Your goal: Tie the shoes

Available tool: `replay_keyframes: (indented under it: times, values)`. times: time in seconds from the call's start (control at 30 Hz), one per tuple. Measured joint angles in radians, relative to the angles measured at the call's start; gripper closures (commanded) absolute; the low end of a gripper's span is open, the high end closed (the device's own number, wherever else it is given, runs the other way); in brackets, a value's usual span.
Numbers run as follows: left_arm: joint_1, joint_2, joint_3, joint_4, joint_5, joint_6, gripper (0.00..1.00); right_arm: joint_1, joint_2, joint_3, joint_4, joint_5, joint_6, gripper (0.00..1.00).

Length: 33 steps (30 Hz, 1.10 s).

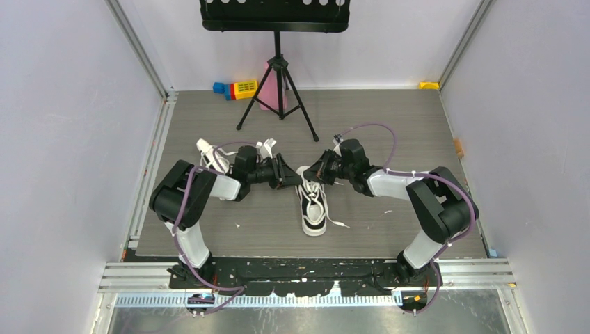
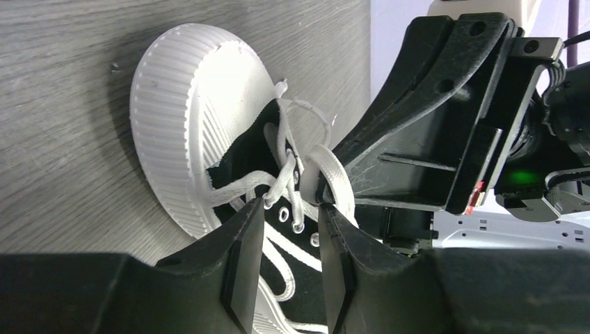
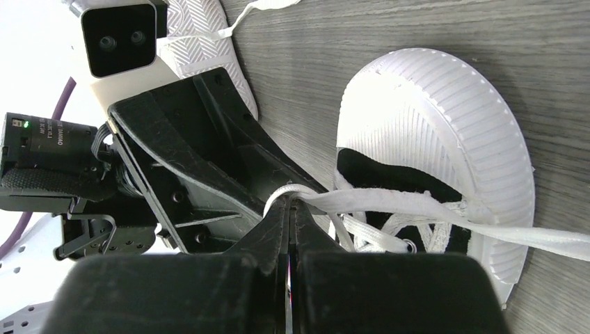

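Note:
One black sneaker with a white sole lies mid-table, toe cap towards the far side, its white laces loose. My right gripper is shut on a loop of white lace just above the shoe's eyelets. My left gripper is open; its fingers straddle the laced eyelets, and the held lace loop touches its right fingertip. Both grippers meet over the shoe's far end. The second shoe lies behind the left arm; its sole also shows in the right wrist view.
A black music stand on a tripod stands at the far middle. Coloured toy blocks and a pink object lie by its legs. A yellow item sits in the far right corner. Walls close in both sides.

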Motion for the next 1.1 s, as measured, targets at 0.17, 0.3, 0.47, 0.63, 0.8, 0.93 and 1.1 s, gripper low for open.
replay_keyframes:
  times: [0.17, 0.3, 0.47, 0.63, 0.8, 0.93, 1.1]
  values:
    - [-0.004, 0.000, 0.000, 0.028, 0.005, -0.010, 0.61, -0.002, 0.000, 0.000, 0.006, -0.001, 0.001, 1.00]
    - [-0.008, 0.000, 0.000, 0.053, 0.014, -0.029, 0.61, -0.002, 0.000, 0.000, 0.009, -0.002, 0.008, 1.00]
    - [-0.016, 0.006, 0.000, 0.098, 0.030, -0.061, 0.58, -0.002, 0.000, 0.000, 0.008, -0.001, 0.013, 1.00]
    - [-0.031, 0.014, 0.000, 0.122, 0.031, -0.083, 0.66, -0.004, 0.000, 0.000, 0.008, -0.001, 0.015, 1.00]
    - [-0.045, 0.036, 0.001, 0.139, 0.020, -0.095, 0.86, -0.003, 0.000, 0.000, 0.008, -0.003, 0.019, 1.00]
    - [-0.048, 0.045, 0.001, 0.146, 0.009, -0.103, 1.00, -0.004, -0.003, -0.003, 0.018, -0.001, 0.026, 1.00]
    - [-0.047, 0.048, 0.001, 0.178, 0.009, -0.102, 1.00, -0.008, -0.025, -0.014, 0.030, 0.006, 0.029, 0.93]
